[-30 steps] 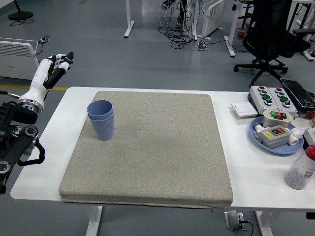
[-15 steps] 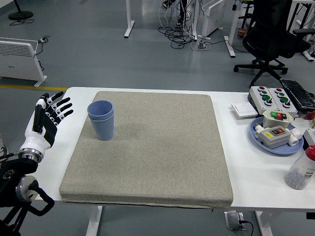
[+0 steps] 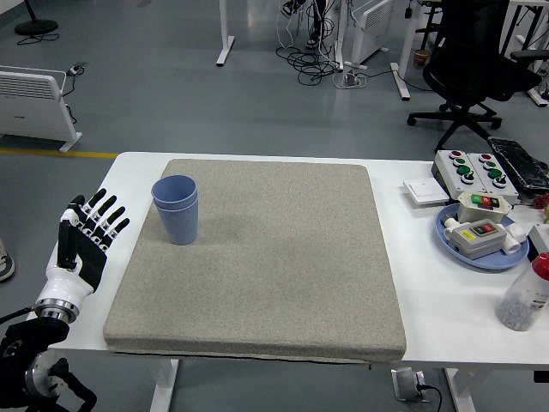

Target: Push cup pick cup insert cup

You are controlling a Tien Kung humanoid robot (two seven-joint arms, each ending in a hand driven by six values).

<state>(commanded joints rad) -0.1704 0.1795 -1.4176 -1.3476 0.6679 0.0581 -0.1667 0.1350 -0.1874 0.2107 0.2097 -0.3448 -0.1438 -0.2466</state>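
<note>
Down and in comes the left arm: a second ago it was raised off the table's left end with the hand up near the far corner, half a second ago it had swung lower, and now the left hand (image 3: 83, 242) hangs just off the table's left edge, lower in the picture than before. Nothing else has shifted; the cups sit exactly where they were.

Biggest thing first: the white table (image 3: 446, 292) carries a broad grey mat (image 3: 266, 266), and that mat is bare apart from its far-left corner. There stand the blue cups (image 3: 176, 209), upright, one nested inside the other, two rims showing.

By the look of it the task is essentially finished: the cup is already inserted, nothing left loose to push or pick, so what remains is only the arm clearing away, I'd judge.

Over on the right end sit a blue plate (image 3: 450, 240) with button boxes and a bottle (image 3: 525, 296), all well apart from the action.

Smallest detail: the left hand's fingers (image 3: 103, 210) are straight and spread wide, holding nothing, well short of the cups. No right arm in sight.
</note>
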